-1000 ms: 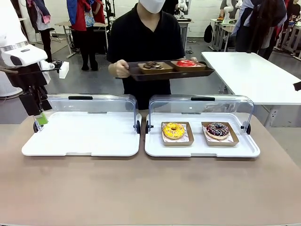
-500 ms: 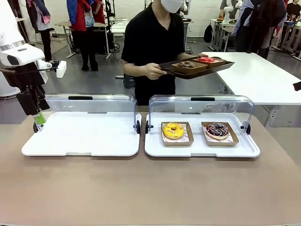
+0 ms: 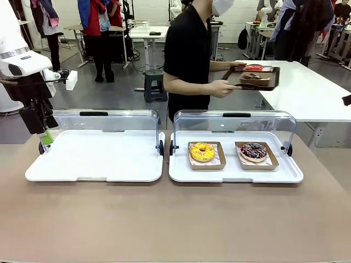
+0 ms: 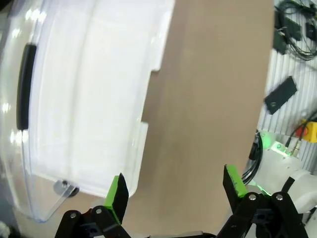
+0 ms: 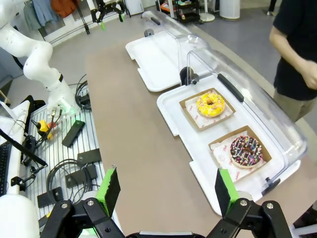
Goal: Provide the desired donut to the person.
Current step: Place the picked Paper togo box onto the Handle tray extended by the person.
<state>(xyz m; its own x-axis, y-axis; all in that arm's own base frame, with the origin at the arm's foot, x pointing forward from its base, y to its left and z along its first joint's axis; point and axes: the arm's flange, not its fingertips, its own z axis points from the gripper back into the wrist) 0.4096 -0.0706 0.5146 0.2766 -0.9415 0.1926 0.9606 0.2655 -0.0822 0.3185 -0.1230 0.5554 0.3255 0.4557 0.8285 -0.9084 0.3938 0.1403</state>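
Yellow-iced donut [image 3: 202,152] and sprinkled chocolate donut [image 3: 253,150]: right tray [image 3: 236,174], table's right half. Right end effector [image 5: 163,196] nearer, fingers apart; left end effector [image 4: 178,191] apart, far left.

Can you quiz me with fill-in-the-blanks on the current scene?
1. The yellow donut sits in the ____ white tray.
2. The person carries a dark tray holding ____ donuts.
3. The left gripper is ____.
4. The left white tray holds ____ donuts.

Missing words: right; two; open; no
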